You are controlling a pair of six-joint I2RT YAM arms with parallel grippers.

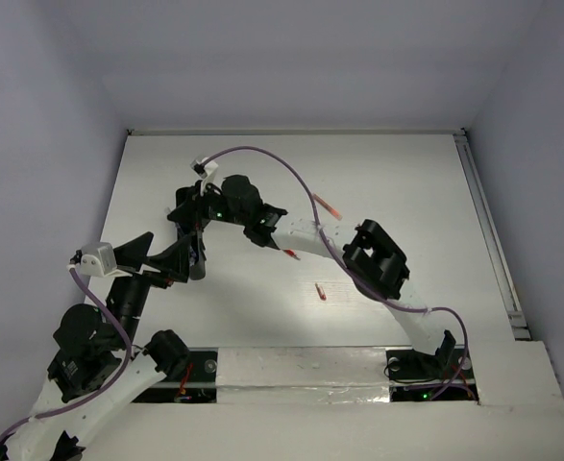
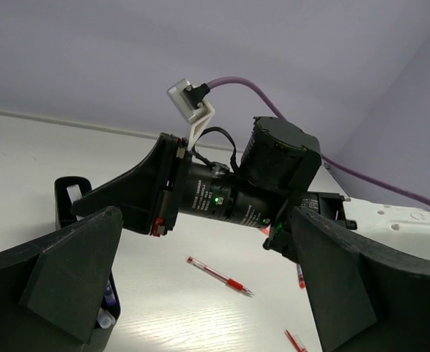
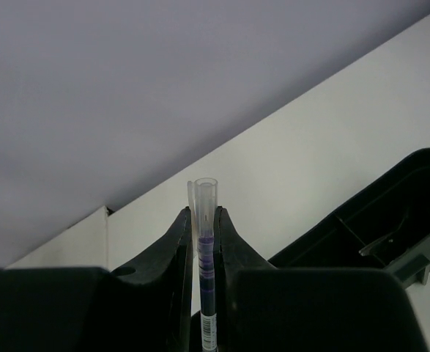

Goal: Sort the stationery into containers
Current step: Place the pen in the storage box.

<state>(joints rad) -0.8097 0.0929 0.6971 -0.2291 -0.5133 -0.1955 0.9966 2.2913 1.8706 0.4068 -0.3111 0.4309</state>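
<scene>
The left gripper [image 2: 207,246] is standing wide open, and it is holding nothing. Right by one of its big fingers [image 2: 61,271], the long black box [image 2: 67,192] is sitting on the white table [image 2: 24,161]. Some pens with pale caps [image 2: 106,314] are lying inside it.

A little past the open fingers, a thin red pen [image 2: 218,275] is lying flat on the table and touching nothing. Another red pen [image 2: 295,341] is lying near the other finger.

Farther back, the right gripper [image 3: 204,214] is squeezing tight on a pen with purple bands [image 3: 206,253]. This pen is sticking up between the two fingers, and its clear cap is poking out past the tips. The black box is sitting just beyond it, off to the right.
</scene>
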